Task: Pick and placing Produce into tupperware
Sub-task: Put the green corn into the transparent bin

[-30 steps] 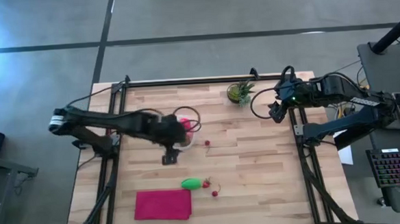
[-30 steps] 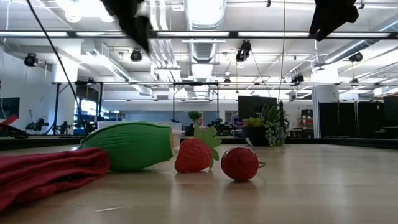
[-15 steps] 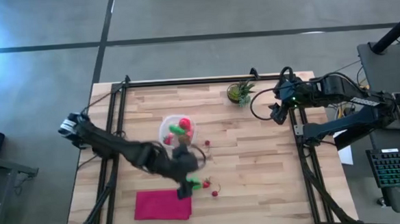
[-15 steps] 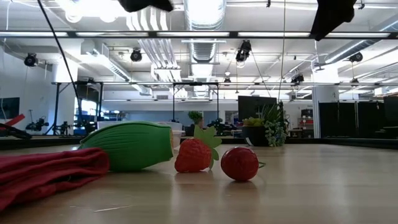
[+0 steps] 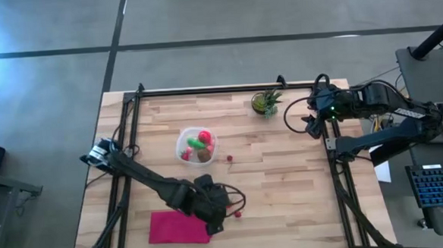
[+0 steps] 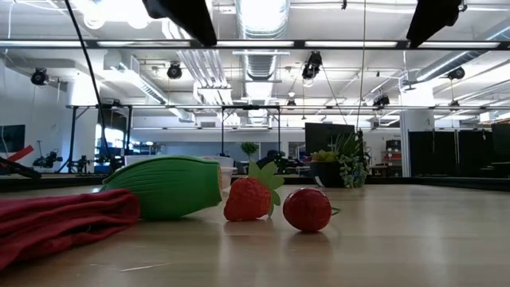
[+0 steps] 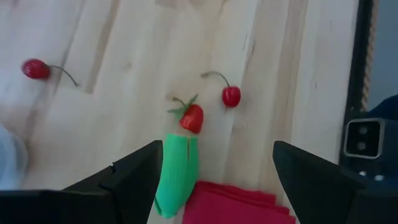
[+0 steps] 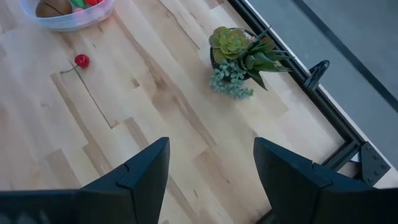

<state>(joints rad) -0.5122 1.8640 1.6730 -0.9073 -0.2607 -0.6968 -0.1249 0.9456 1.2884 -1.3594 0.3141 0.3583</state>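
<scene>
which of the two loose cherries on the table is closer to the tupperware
The lone cherry just right of the tupperware. The other cherry lies far off, by the strawberry under the left gripper.

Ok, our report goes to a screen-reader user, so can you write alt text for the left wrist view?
The left tool hovers open above a green oblong vegetable on the wooden table, a strawberry at the vegetable's tip. A cherry lies beside the strawberry, another cherry farther off, and a magenta cloth beside the vegetable.
</scene>
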